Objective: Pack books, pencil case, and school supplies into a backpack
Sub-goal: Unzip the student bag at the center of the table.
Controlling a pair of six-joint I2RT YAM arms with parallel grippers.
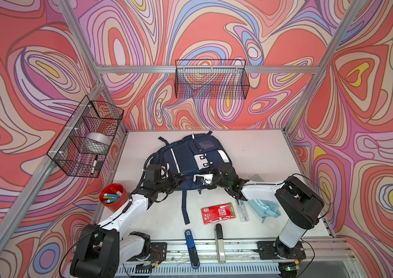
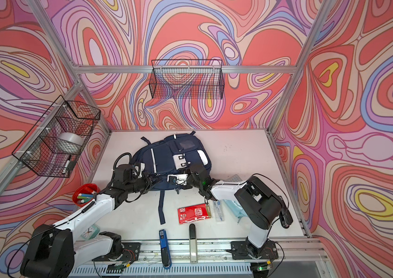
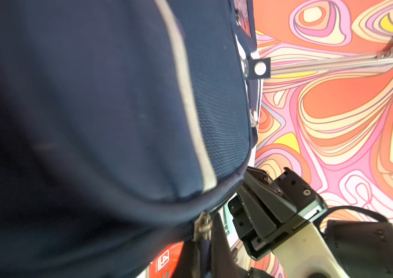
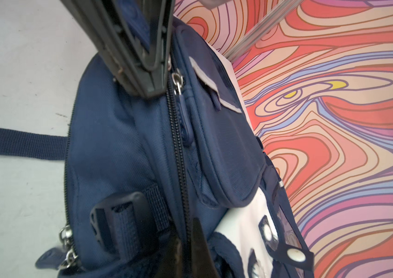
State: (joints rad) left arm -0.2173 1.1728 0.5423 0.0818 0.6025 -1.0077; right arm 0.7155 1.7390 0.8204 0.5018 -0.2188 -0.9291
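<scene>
The backpack (image 1: 186, 156) lies flat on the table (image 1: 250, 149), zip (image 4: 178, 144) closed. My left gripper (image 4: 147, 81) is clamped on a blue scrap of it, and the right gripper (image 4: 187, 250) is pinched tight at the zip line (exact hold hidden). I'd pull along the zip, left bracing — the right wrist view shows its track, the top views don't.

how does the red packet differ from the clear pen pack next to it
The red packet is opaque red with white print; the pen pack is clear, with blue pens showing through. The red packet is broad, the pen pack slim and narrow. The pen pack lies between the red packet and the pencil case. Both lie flat on the table, outside the backpack.
</scene>
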